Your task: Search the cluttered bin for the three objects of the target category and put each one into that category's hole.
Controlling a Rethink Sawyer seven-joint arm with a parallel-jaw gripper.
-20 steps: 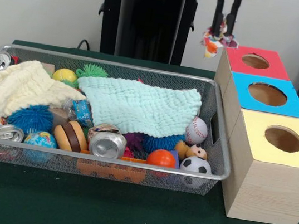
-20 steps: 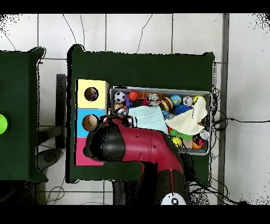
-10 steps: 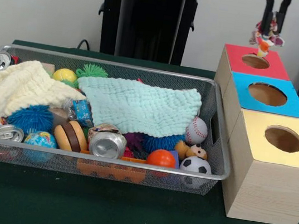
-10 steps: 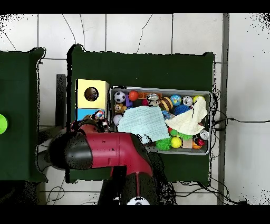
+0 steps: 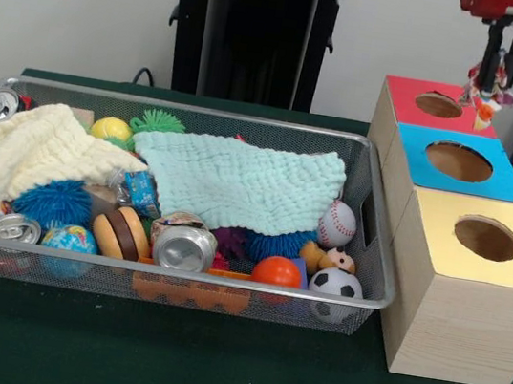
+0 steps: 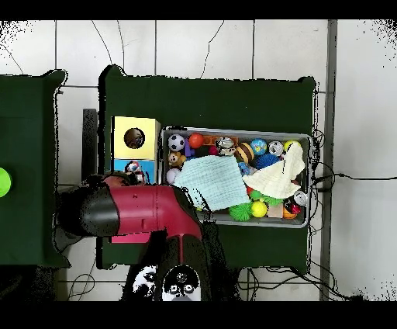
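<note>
Patterned cloth scrap [image 5: 484, 96] dangling, pinched in the claw [image 5: 493, 84], over the blue box. Looks light, limp, floppy; best gripped mid-bunch. Wire bin [image 5: 373, 267] well left, packed with clutter.

White wall [image 5: 82, 2], tiled floor [image 6: 201, 46]

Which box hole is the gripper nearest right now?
The blue hole, the middle of the three. The gripper hangs over its box holding a small colourful cloth scrap; the yellow hole sits nearer the camera.

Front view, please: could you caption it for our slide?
Gripper holds a colourful cloth scrap over the blue-topped box.
</note>
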